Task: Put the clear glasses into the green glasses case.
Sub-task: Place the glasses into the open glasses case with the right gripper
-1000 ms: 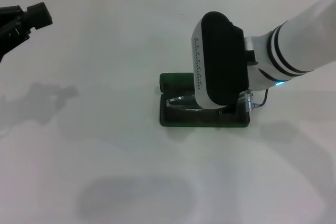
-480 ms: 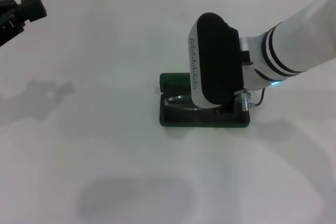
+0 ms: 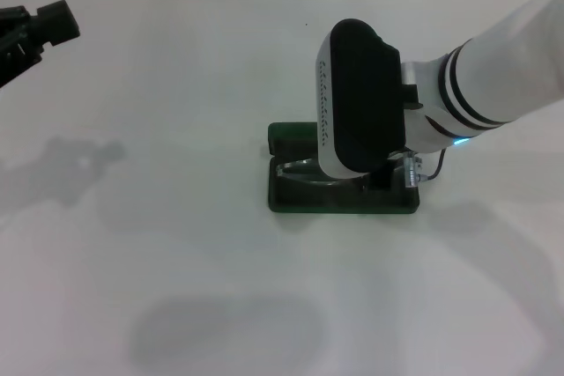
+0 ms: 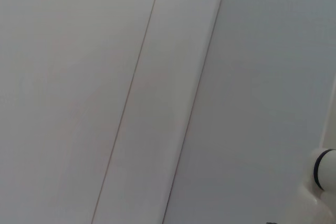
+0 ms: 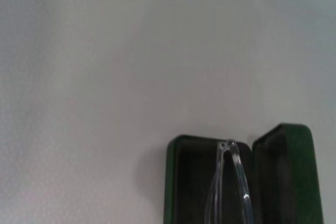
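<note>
Evidently lowering them lengthwise to fit, the right gripper (image 3: pixel 381 180), jaws hidden, hangs over the open green glasses case (image 3: pixel 295 201) with the clear glasses (image 5: pixel 229 182) inside, mid-bench.

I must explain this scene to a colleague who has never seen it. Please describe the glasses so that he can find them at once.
On the white table, find the open green case near the middle, under the right gripper. The glasses are over its dark tray. They are the only fully transparent thing here, a thin clear frame against the dark lining.
</note>
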You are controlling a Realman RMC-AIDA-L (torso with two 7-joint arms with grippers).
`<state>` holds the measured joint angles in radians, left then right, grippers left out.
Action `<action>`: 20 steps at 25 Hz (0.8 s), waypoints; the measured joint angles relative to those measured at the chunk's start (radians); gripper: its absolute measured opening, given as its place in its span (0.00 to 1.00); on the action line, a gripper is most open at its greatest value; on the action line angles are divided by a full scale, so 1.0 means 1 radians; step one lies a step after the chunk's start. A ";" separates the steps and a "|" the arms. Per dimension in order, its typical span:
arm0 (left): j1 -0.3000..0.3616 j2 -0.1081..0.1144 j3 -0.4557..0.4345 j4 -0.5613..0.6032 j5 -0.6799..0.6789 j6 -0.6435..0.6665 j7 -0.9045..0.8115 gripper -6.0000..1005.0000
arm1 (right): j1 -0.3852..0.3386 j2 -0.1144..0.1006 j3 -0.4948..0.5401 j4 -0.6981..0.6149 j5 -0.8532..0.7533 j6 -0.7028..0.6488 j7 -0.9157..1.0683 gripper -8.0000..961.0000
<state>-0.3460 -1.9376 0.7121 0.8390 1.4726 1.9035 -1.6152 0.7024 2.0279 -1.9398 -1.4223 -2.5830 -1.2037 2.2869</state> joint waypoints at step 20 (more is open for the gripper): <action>0.002 0.000 0.000 0.000 0.000 0.001 0.002 0.06 | -0.001 0.000 -0.019 0.003 -0.041 0.001 0.036 0.08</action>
<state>-0.3435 -1.9375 0.7117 0.8391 1.4727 1.9047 -1.6137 0.7016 2.0278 -1.9589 -1.4193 -2.6243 -1.2028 2.3224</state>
